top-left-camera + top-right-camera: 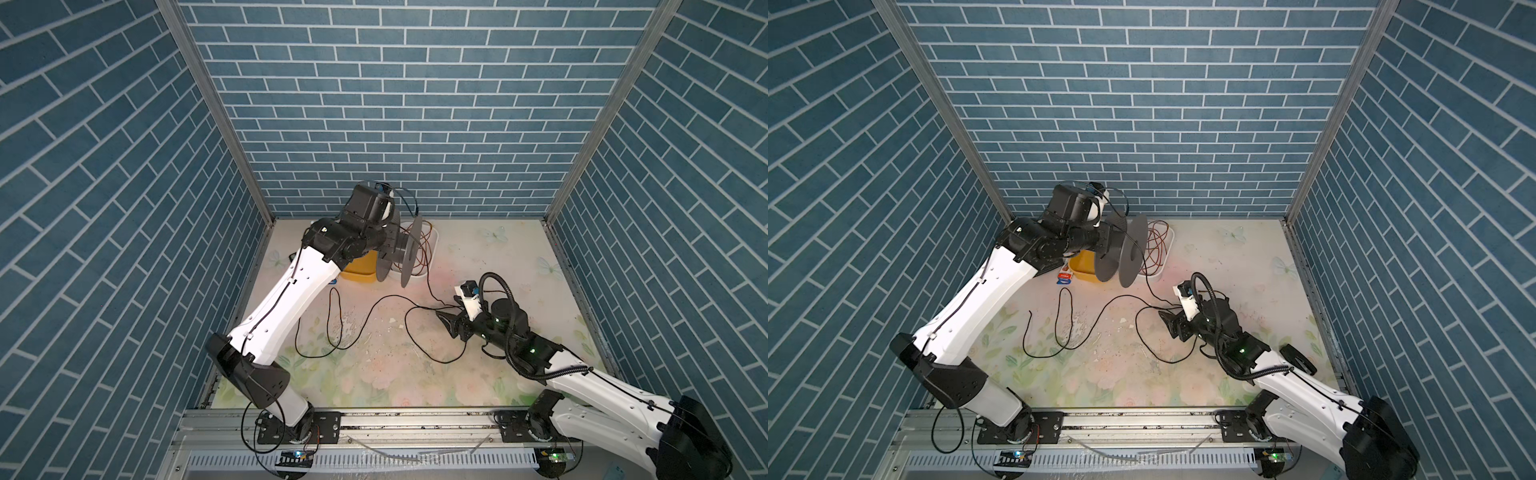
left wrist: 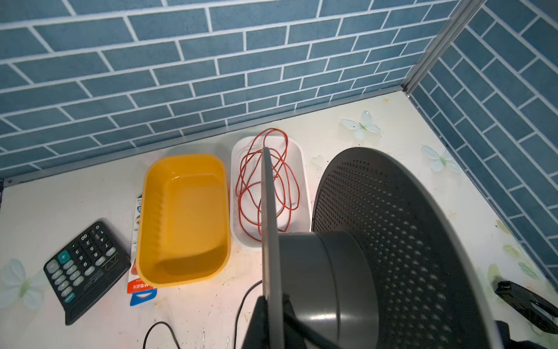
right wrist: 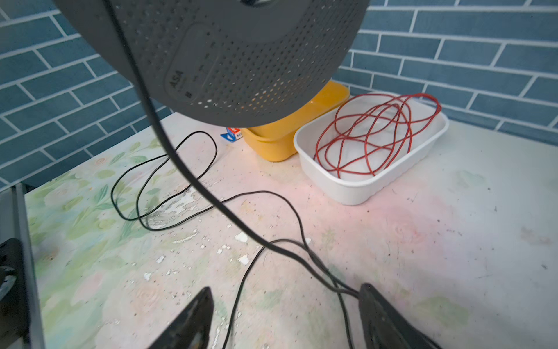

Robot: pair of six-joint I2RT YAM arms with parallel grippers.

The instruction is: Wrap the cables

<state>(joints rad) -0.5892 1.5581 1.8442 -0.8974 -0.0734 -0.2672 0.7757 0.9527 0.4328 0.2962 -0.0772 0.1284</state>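
Blue brick-patterned walls are enclosing a worn, flower-printed surface where two robot arms are working. The cable, a thin matte-black cord of even thickness, is sprawling in loose, overlapping curves across the middle of the surface. One strand is rising off the surface to the rim of the grey spool.

The left tool is pressing together on the edge of one perforated flange. It is holding the spool in the air with its axis level, in front of the tubs at the back wall.

The right tool is hovering low over the surface with its fingers spread wide. Two runs of the cable are converging at the inner edge of one finger and touching it, and nothing is being pinched.

Behind the spool, a yellow tub is sitting just beside a white tray, which is holding a tangle of red wire. A black calculator is lying near the yellow tub in the left wrist view.
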